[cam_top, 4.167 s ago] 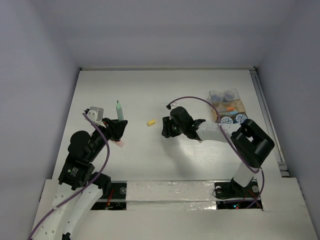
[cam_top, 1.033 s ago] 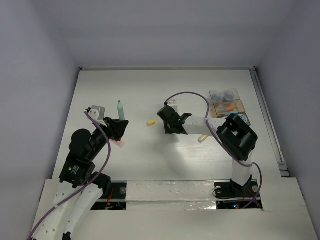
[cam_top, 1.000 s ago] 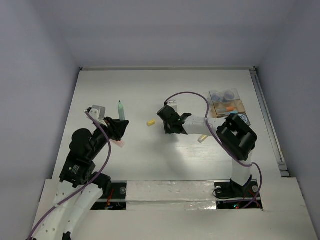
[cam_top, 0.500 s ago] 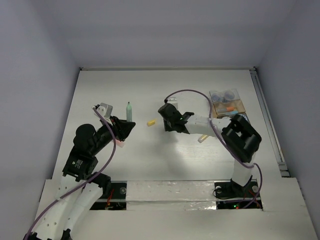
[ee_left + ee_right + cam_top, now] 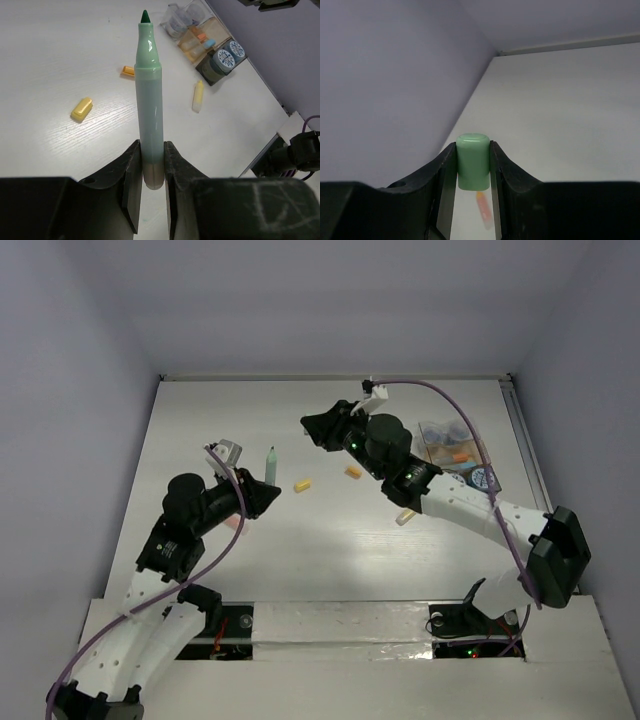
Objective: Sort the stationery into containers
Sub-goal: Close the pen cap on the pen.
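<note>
Both are pinching: the left gripper (image 5: 152, 167) grips a green pen (image 5: 149, 100) by its base, tip pointing away from it; the right gripper (image 5: 473, 167) clamps a green cap (image 5: 473, 155).

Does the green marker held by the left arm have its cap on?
No, the left wrist view shows the green marker with its dark pointed tip bare and no cap over it.

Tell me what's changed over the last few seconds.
The right hand lifted and swung toward the far edge, and is now shut on a green cap. The left hand carried its pen rightward, still gripped. The yellow piece and containers stayed put.
</note>
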Action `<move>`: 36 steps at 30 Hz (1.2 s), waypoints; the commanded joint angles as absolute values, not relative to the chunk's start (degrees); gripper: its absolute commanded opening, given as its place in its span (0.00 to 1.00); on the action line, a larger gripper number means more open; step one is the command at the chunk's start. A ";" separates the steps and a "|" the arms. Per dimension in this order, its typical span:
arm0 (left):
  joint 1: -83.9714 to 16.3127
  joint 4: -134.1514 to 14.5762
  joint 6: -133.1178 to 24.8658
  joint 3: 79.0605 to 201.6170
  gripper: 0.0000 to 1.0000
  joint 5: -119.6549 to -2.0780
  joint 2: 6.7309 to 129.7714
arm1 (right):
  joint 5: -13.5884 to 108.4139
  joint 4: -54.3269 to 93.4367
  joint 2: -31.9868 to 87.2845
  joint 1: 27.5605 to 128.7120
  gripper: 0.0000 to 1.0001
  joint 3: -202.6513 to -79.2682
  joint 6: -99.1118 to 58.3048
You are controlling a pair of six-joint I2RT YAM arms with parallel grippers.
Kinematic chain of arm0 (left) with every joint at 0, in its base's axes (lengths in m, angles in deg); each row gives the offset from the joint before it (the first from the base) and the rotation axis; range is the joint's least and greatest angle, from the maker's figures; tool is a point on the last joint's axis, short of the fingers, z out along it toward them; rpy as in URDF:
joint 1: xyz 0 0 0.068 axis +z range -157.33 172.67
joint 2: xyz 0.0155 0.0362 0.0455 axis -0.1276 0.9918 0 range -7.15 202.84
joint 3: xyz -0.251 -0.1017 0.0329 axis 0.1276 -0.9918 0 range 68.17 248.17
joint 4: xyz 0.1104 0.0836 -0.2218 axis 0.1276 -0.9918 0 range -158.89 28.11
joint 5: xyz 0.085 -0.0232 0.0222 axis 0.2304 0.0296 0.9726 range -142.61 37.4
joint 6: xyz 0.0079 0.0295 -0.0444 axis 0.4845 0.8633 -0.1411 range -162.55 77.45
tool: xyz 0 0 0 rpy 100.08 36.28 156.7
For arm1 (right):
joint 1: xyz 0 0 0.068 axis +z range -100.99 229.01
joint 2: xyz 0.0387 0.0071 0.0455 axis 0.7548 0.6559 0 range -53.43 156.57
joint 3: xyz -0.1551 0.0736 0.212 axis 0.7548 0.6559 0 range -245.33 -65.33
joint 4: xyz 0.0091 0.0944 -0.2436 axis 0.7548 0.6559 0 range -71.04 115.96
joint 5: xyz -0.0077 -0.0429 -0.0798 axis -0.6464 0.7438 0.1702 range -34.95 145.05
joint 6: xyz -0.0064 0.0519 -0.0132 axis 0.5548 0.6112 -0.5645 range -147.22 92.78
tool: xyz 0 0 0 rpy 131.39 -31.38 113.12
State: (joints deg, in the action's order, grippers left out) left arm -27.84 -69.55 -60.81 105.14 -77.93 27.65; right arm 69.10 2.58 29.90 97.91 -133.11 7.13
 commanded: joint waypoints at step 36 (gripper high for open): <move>-27.63 -67.52 -61.18 104.99 0.00 -76.51 26.16 | 64.37 -8.63 39.29 104.91 0.08 -140.83 10.57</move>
